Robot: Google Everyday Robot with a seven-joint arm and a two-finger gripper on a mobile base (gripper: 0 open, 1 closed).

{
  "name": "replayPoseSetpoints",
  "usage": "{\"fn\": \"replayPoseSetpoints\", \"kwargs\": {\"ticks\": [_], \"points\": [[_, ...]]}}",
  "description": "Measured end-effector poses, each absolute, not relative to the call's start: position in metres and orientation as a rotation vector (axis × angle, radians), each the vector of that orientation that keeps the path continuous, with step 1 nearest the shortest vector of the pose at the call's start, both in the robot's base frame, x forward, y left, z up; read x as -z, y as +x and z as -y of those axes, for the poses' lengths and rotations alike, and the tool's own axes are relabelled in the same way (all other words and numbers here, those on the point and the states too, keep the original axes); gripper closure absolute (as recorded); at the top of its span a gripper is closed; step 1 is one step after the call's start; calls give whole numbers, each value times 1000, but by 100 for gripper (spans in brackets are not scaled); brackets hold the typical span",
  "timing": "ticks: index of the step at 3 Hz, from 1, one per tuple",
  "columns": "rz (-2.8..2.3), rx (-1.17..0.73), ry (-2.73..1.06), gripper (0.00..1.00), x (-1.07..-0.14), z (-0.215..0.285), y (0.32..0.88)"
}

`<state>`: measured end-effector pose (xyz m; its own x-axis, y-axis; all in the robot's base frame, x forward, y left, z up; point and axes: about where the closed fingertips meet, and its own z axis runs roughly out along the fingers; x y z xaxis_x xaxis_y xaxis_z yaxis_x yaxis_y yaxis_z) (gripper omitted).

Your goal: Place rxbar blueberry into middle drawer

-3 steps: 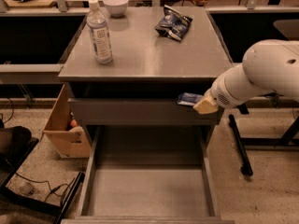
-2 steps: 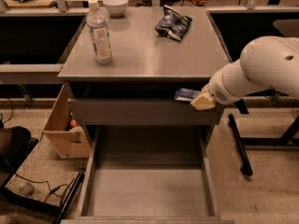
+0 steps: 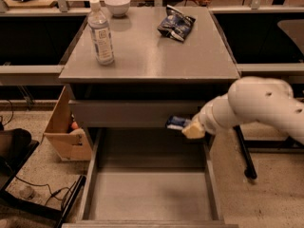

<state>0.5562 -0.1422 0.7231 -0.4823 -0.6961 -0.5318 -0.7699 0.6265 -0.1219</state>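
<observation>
The rxbar blueberry, a small dark blue bar with a pale label, sticks out to the left of my gripper. The gripper is shut on it, at the end of my white arm coming in from the right. The bar hangs just below the closed upper drawer front and above the back right part of the middle drawer. That drawer is pulled out wide, a grey tray with low side walls and nothing in it.
On the cabinet top stand a water bottle, a white bowl and a blue-and-white snack bag. A cardboard box sits on the floor at the left, with cables beside it. A black stand leg is at the right.
My gripper has moved left and down with the bar, from the right end of the upper drawer front to just above the open drawer.
</observation>
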Motion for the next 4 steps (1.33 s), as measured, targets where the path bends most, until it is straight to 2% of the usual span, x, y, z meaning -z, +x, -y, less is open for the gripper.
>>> {"fn": "replayPoseSetpoints", "kwargs": {"ticks": [2,4], "points": [[-2371,-423,-1042,100,-571,131,549],[-2365,-454,-998,100,-493,122,543]]}}
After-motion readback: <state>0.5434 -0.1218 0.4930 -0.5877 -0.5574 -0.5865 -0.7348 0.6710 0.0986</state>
